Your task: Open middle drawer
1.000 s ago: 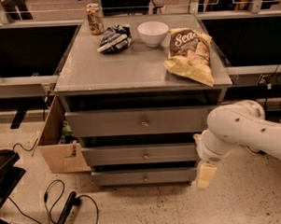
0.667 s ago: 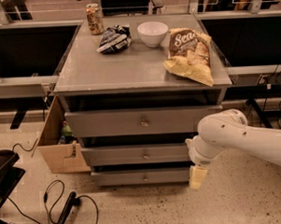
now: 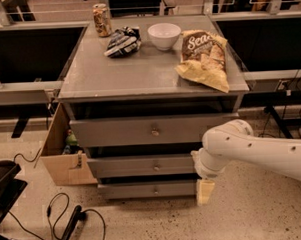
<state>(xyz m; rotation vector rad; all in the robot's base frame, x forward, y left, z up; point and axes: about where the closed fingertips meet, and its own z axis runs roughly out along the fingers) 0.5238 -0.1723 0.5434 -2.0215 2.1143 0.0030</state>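
The grey cabinet (image 3: 153,72) has three drawers stacked under its top. The middle drawer (image 3: 137,166) is a shallow grey front with a small round metal knob (image 3: 156,167) at its centre, and it looks closed. The taller top drawer (image 3: 141,131) is above it and the narrow bottom drawer (image 3: 143,189) below. My white arm (image 3: 257,150) reaches in from the right. My gripper (image 3: 204,191) hangs low at the right end of the drawer fronts, level with the bottom drawer and to the right of the knob, not touching it.
On the cabinet top stand a can (image 3: 102,20), a dark crumpled bag (image 3: 122,41), a white bowl (image 3: 164,36) and a chip bag (image 3: 204,57). An open cardboard box (image 3: 64,156) sits left of the cabinet. Cables (image 3: 64,216) lie on the floor at left.
My arm and gripper have moved left, from clear of the cabinet's right side to in front of the right end of the drawers. The drawers have not moved.
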